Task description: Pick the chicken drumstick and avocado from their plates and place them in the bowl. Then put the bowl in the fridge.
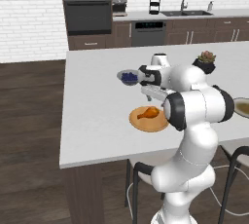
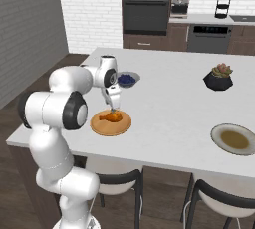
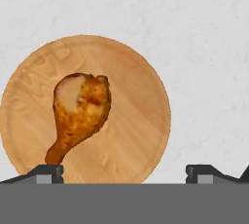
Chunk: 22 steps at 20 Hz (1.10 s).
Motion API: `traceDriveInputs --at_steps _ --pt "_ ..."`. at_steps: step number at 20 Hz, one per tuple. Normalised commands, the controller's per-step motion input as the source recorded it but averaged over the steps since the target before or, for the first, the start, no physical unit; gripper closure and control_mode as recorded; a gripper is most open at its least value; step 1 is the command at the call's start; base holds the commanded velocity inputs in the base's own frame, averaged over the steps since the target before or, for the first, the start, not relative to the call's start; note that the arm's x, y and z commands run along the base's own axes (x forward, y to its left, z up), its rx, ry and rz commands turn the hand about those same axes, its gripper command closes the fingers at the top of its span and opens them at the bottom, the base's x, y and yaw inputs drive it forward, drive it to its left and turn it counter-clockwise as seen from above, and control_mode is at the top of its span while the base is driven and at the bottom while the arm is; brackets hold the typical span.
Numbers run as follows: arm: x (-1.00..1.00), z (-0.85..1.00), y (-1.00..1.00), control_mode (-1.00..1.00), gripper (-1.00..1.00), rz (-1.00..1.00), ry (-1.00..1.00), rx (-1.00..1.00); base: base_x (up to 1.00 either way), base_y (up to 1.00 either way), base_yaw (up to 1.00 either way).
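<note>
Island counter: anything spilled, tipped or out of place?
Nothing stands out. The chicken drumstick lies wholly on its orange-tan plate, the pale plate sits flat, the succulent pot is upright, and the berries stay in their small bowl.

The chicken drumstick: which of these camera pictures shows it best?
The hand view. It looks straight down on the chicken drumstick, large and unblocked on its orange plate, thick end and bone end both clear. In the left base view and right base view it is just a small orange shape on that plate.
</note>
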Motion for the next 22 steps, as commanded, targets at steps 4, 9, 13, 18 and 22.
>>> traceDriveInputs --at_steps 4,9,13,18,22 --pt "0.59 -0.48 0.01 -1.0 -1.0 0.0 0.0 0.01 0.0 0.0 0.0" --pt "0.47 -0.63 0.0 -1.0 -1.0 0.0 0.0 0.0 0.0 0.0 0.0" --pt "0.05 -0.57 0.03 -1.0 -1.0 -0.01 0.0 0.0 0.0 0.0 0.0" --pt "-0.15 -0.4 0.0 -1.0 -1.0 -0.02 0.0 0.0 0.0 0.0 0.0" --pt "-0.09 -0.2 0.0 -1.0 -1.0 -0.02 0.0 0.0 0.0 0.0 0.0"
